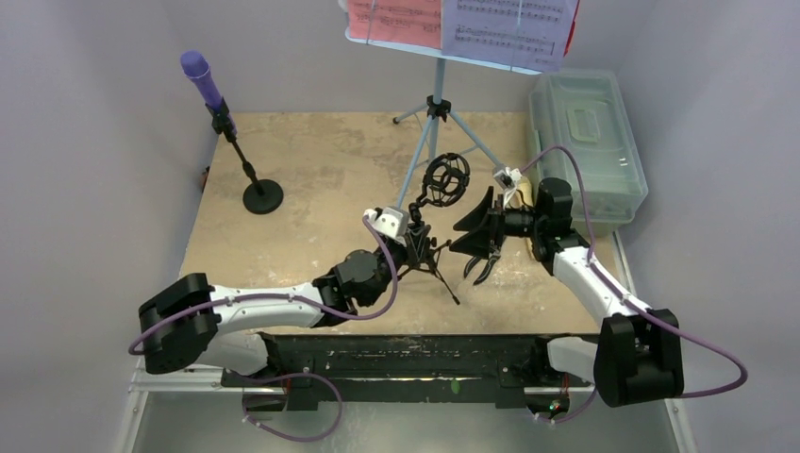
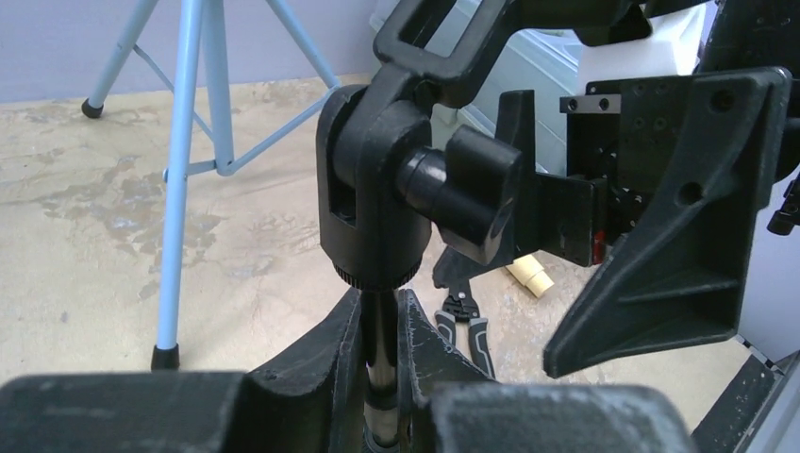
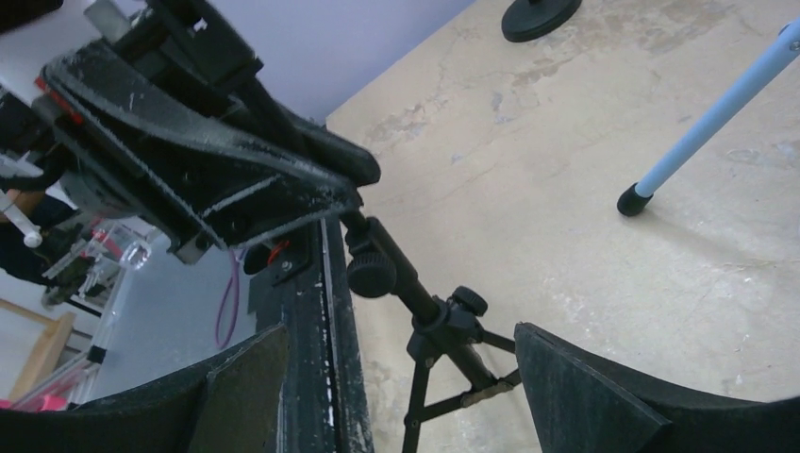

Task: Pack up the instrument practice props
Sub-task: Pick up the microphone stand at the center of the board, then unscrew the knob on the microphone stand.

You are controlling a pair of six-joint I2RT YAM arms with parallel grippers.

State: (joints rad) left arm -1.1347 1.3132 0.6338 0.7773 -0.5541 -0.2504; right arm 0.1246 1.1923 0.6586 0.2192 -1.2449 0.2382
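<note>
My left gripper (image 1: 415, 250) is shut on the thin shaft of the black mic tripod (image 1: 436, 203) at the table's middle. In the left wrist view its fingers (image 2: 425, 349) pinch the shaft just under the swivel head (image 2: 377, 189). My right gripper (image 1: 479, 231) stands open just right of the tripod. From the right wrist, the tripod's lower shaft and legs (image 3: 453, 330) show between the wide-apart fingertips (image 3: 566, 377), untouched. The purple microphone (image 1: 196, 71) sits on its round-base pole (image 1: 262, 196) at the back left. The light-blue music desk (image 1: 436, 104) carries pink and lavender pages (image 1: 462, 24). A cream cylinder (image 2: 528, 276) lies under the right gripper.
A translucent grey-green plastic box (image 1: 585, 142) stands shut at the back right, close behind my right arm. A black pliers-like tool with grey grips (image 2: 462, 316) lies on the table near the tripod. The music stand's blue legs (image 2: 179, 189) reach down behind the tripod.
</note>
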